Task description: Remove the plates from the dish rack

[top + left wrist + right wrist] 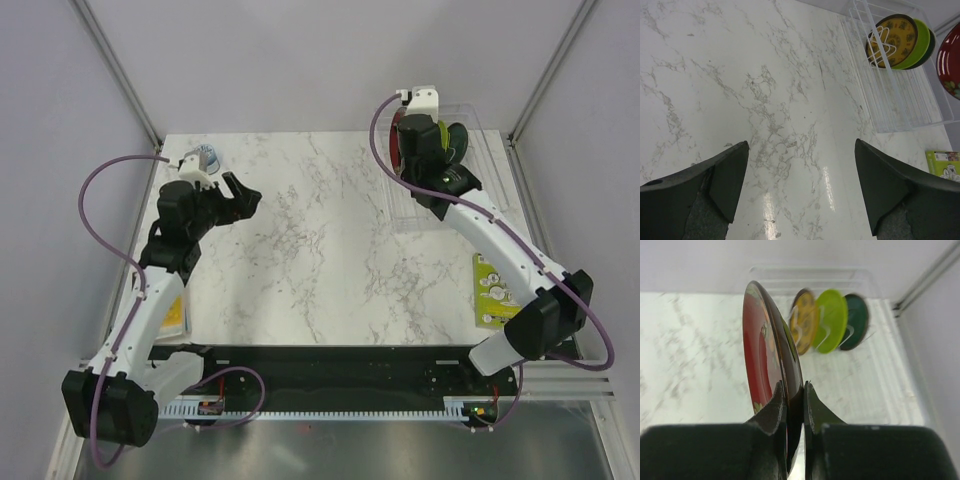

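Red floral plate (765, 355) stands on edge above the dish rack (900, 105), its lower rim pinched between the closed jaws of the right gripper (795, 387), its plane running straight out from them. Amber plate (802, 320), lime green plate (832, 320) and teal plate (856, 315) sit slotted beyond. The left gripper (800, 144), wide open and empty, hovers well apart over the marble table (765, 75)

My left arm is bent at the elbow, the left end effector (801, 145) spread wide. My right arm stretches far forward, the right end effector (795, 387) clamped on a red plate (760, 355).
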{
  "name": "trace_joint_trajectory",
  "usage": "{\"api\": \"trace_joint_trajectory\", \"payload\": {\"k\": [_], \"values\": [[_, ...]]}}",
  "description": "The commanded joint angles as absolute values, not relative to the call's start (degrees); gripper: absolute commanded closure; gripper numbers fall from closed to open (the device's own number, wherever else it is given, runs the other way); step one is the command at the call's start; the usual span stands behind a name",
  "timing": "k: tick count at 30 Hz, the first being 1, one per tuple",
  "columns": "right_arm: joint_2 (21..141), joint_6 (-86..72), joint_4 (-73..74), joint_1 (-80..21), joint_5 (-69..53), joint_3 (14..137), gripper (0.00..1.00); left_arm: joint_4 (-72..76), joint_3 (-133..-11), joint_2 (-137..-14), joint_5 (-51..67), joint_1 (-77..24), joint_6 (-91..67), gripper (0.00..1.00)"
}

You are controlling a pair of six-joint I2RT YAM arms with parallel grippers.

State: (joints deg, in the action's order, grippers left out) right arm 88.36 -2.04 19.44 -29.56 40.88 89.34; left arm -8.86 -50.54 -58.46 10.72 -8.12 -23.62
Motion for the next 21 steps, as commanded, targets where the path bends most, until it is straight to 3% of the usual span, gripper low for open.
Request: {"api": "trace_joint_trajectory", "payload": {"k": [1, 12, 21], "values": [[81.75, -13.53, 21.36, -29.71, 23.05, 83.86, 0.99, -4.85, -48.00, -59.15, 15.46, -8.17, -28.72, 0.08], [75.41, -25.38, 15.30, -29.88, 7.57, 70.59, 0.99, 9.57, -41.14, -63.36, 21.79, -8.26, -36.73, 0.10], [77.43, -40.60, -4.20, -29.88, -9.04, 60.65, 1.00, 22.05, -36.48, -67.76, 27.51, -8.26, -42.18, 0.12]]}}
